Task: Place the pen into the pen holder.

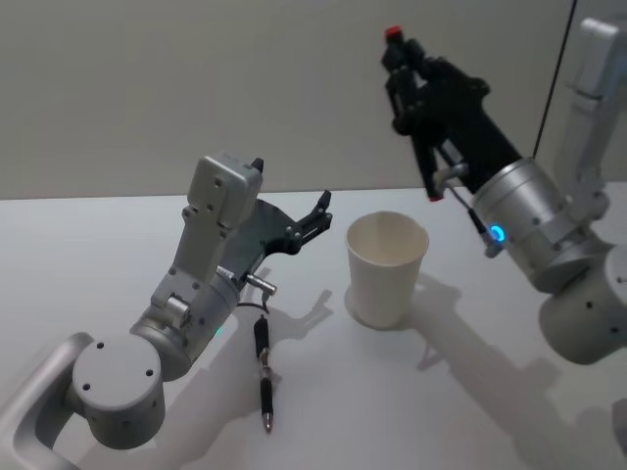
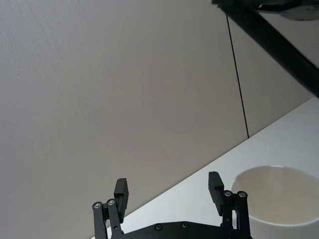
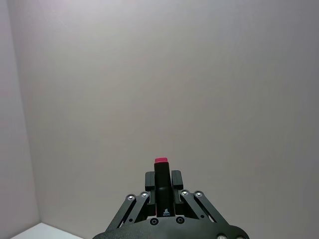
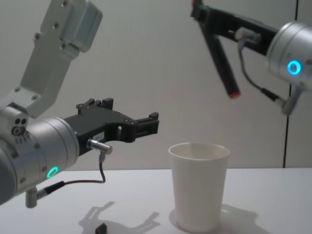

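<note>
White tabletop [image 1: 98, 255] carries the pen holder [image 1: 387, 269] upright, mouth open for the drop. We grip the pen [image 4: 222, 61] in our clamped right gripper [image 3: 162, 179], tilted above its right rim; our left gripper [image 1: 318, 211] hovers beside, spread, empty.

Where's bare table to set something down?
Bare: table front, between the lying pen and the right arm; also far left, behind the left arm. Crowded: middle, where the open left end effector hangs beside the cup and the right end effector holds a pen above it.
</note>
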`<state>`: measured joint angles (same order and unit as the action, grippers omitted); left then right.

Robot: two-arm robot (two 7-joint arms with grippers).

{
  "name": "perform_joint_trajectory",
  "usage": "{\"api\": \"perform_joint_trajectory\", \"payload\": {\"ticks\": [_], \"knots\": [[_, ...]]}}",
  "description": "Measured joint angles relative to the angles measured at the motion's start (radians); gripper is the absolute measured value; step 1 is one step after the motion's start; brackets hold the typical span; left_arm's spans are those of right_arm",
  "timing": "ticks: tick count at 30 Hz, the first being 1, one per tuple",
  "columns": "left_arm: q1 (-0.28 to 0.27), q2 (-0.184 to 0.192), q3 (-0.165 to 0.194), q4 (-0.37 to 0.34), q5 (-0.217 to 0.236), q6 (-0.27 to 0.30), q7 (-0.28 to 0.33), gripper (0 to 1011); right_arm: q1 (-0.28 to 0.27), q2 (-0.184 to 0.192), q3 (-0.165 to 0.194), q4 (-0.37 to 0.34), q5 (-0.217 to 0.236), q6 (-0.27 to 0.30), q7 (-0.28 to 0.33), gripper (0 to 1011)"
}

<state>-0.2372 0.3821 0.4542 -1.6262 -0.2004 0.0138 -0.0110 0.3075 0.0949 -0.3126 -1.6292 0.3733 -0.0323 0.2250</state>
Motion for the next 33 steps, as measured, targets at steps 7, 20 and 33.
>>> {"api": "perform_joint_trajectory", "payload": {"ticks": [7,20,33], "knots": [[0.000,0.000,0.000,0.000,0.000,0.000,0.000,1001,0.017,-0.023,-0.020,0.048,-0.029,-0.008,0.035,182],[0.000,0.000,0.000,0.000,0.000,0.000,0.000,1001,0.037,-0.042,-0.031,0.132,-0.038,-0.037,0.066,182],[0.000,0.000,0.000,0.000,0.000,0.000,0.000,1001,0.036,-0.045,-0.030,0.196,-0.005,-0.070,0.078,182]]}}
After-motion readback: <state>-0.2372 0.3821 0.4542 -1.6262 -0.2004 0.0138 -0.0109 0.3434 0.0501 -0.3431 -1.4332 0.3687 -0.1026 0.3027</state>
